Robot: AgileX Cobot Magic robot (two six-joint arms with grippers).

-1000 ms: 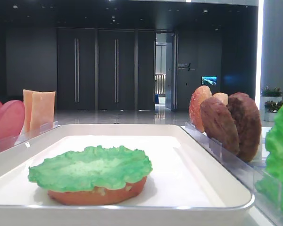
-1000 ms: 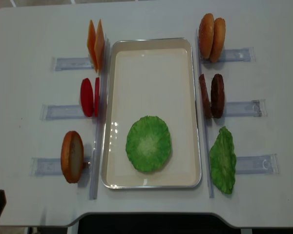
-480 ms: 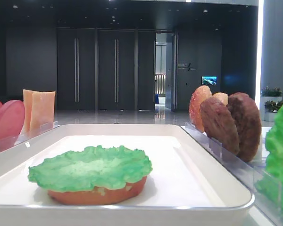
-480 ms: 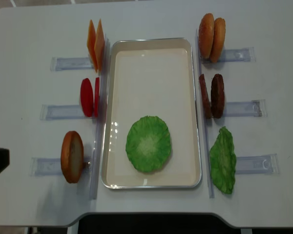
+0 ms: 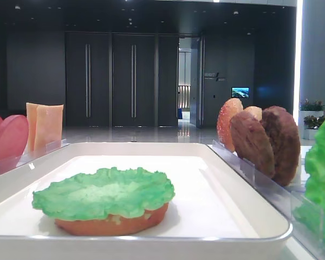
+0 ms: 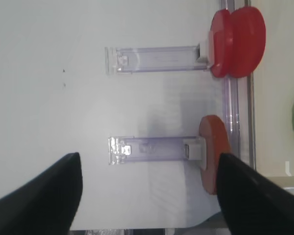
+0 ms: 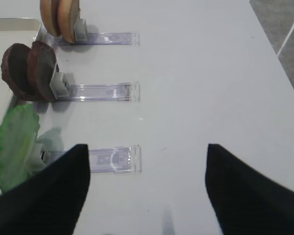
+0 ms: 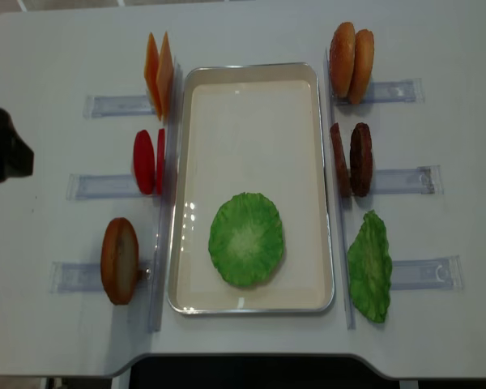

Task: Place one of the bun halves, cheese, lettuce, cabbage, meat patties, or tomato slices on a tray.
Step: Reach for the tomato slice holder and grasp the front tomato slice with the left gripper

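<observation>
Low front view — tray (image 5: 244,181): white, rimmed, in the foreground.
Low front view — lettuce leaf (image 5: 104,193): lay flat on a bun half (image 5: 111,224) near the tray's front edge.
Low front view — meat patties (image 5: 265,142): two stood on edge to the right of the tray, bun halves behind them.
Low front view — cheese (image 5: 44,126): two slices upright at the far left, tomato slices (image 5: 8,139) nearer.

Right wrist view — right gripper (image 7: 147,191): fingers (image 7: 44,196) stood wide apart over the bare counter (image 7: 196,78), holding nothing.
Right wrist view — clear holder strips (image 7: 100,91): three in a row; buns, patties and a green leaf (image 7: 13,142) stood at their left ends.

Left wrist view — left gripper (image 6: 149,196): fingers (image 6: 34,198) spread wide, empty, above the counter.
Left wrist view — tomato slices: propped on the upper holder strip, beside the tray edge.
Left wrist view — bun half (image 6: 214,152): stood on edge on the lower strip, between the finger lines.

Overhead view — tray: centred on the counter, lettuce-topped bun in its near half.
Overhead view — left arm (image 8: 4,154): a dark part showed at the left edge, level with the tomato slices, well apart from them.
Overhead view — right side: bun halves, patties and leaf in a column beside the tray.
</observation>
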